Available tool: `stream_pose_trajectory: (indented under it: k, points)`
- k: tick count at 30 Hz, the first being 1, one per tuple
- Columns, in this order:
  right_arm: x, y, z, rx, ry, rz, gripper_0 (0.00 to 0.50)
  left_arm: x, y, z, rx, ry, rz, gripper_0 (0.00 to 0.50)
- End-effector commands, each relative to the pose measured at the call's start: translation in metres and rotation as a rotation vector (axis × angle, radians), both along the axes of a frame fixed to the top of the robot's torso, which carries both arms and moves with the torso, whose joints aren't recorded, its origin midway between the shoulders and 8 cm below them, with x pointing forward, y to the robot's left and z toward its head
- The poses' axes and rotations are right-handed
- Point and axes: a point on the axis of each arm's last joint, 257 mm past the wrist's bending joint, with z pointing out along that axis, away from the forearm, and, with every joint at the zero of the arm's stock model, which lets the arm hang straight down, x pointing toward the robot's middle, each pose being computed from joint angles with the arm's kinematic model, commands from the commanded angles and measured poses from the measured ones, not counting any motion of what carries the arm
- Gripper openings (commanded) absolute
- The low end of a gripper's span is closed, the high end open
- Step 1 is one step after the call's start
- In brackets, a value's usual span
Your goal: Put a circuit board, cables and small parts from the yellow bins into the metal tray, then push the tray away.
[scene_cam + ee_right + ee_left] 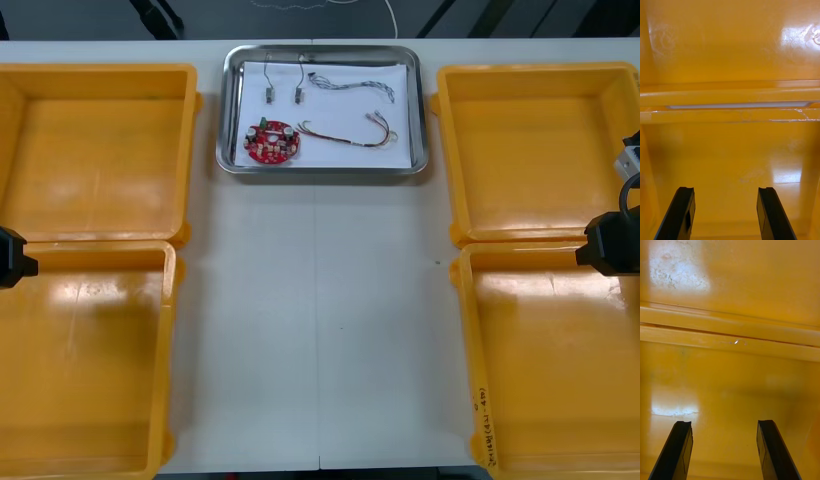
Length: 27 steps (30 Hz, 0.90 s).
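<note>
The 4 yellow bins (100, 140) look glossy plastic, the metal tray (320, 168) polished and shiny, the table (320, 330) matt.

Bins (95, 75): plain yellow, glossy, with pale glare patches.
Tray (228, 110): silver rim, white inside.
Circuit board (272, 142): red, speckled with silver.
One cable (352, 86): twisted blue and white.
Other cable (350, 137): red and yellow.
Small metal parts (270, 92): grey.
Table (320, 300): off-white.
Left gripper (724, 423) fingers (677, 450) and right gripper (725, 188) fingers (681, 213): black.
</note>
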Motion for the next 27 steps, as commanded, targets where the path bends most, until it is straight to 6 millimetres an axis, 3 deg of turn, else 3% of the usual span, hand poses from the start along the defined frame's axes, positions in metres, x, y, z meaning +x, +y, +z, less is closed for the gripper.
stream_pose_trajectory:
  k: [1,27]
  points:
    - [-0.0019,0.0007,0.0056,-0.021,-0.021,0.056,0.481,-0.0064,0.0199,0.0075,0.089,0.007,-0.060,0.500]
    - [-0.0024,0.0008,0.0049,-0.021,-0.019,0.059,0.479,-0.0064,0.0199,0.0075,0.089,0.007,-0.060,0.500]
